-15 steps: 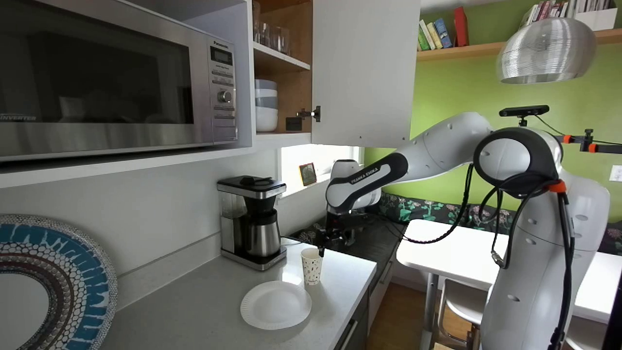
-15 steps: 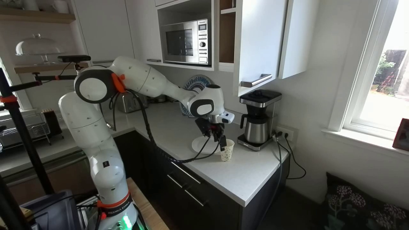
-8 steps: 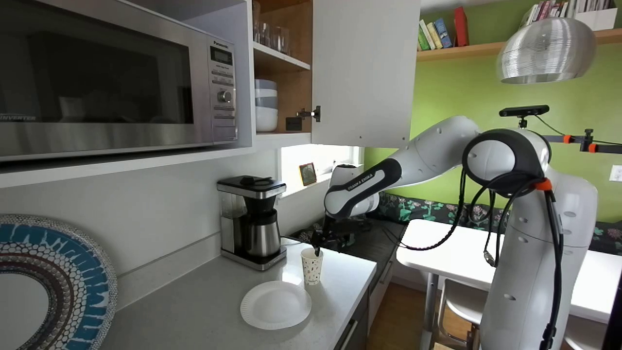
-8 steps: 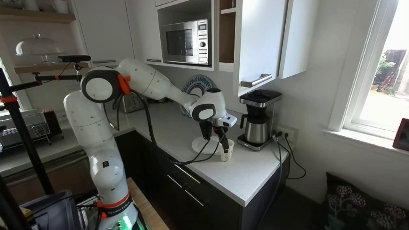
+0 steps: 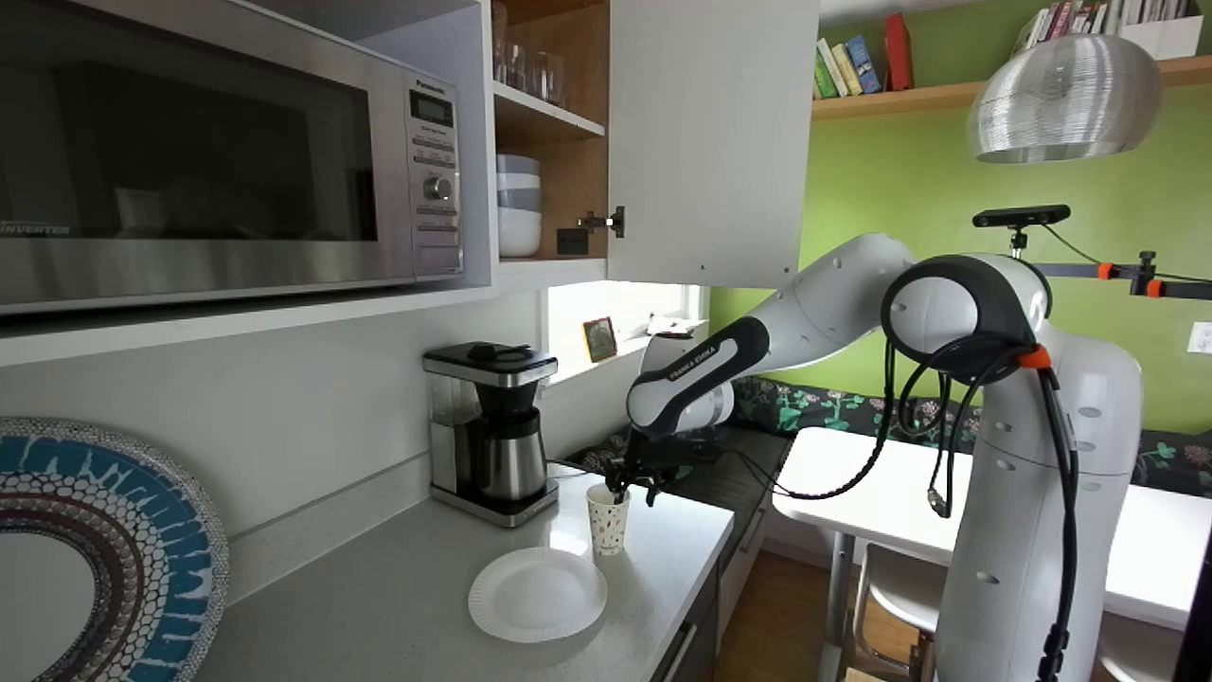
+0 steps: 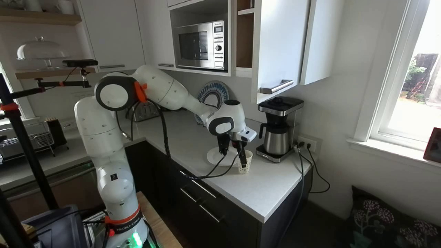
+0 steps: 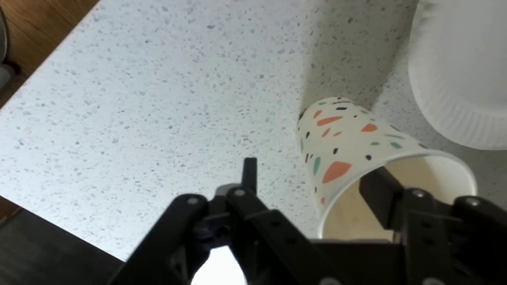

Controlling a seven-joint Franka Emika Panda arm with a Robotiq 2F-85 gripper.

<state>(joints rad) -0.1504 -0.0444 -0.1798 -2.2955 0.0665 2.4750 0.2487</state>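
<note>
- The tool [image 7: 313, 178] stands open, its jaws parted on either side of the near wall of the paper cup [image 7: 336, 134].
- One finger [image 7: 378, 194] reaches down into the cup's mouth; the other hangs outside, with a gap between it and the cup. Whether the inner finger touches the wall cannot be told.
- The cup stands upright on the speckled bench [image 5: 379, 597], towards its end; it is cream, flecked with orange, green and dark shapes.
- A white paper plate [image 5: 537, 595] with a fluted rim lies flat just beside the cup, apart from it.
- Near the cup, by the wall, stands a coffee maker [image 6: 287, 106] with a steel carafe [image 6: 278, 140] in it.
- The white arm [image 6: 168, 89] reaches over the bench, a black cable looping below.
- In both exterior views a microwave [image 6: 200, 46] sits in a recess above the bench, next to an open cupboard [image 5: 578, 185]; glasses [image 5: 540, 74] and stacked bowls [image 5: 518, 227] show inside.
- A blue-patterned round dish [image 5: 180, 559] leans at the wall.
- Farther off are a white table [image 5: 824, 455] and a green wall [image 5: 890, 170].
</note>
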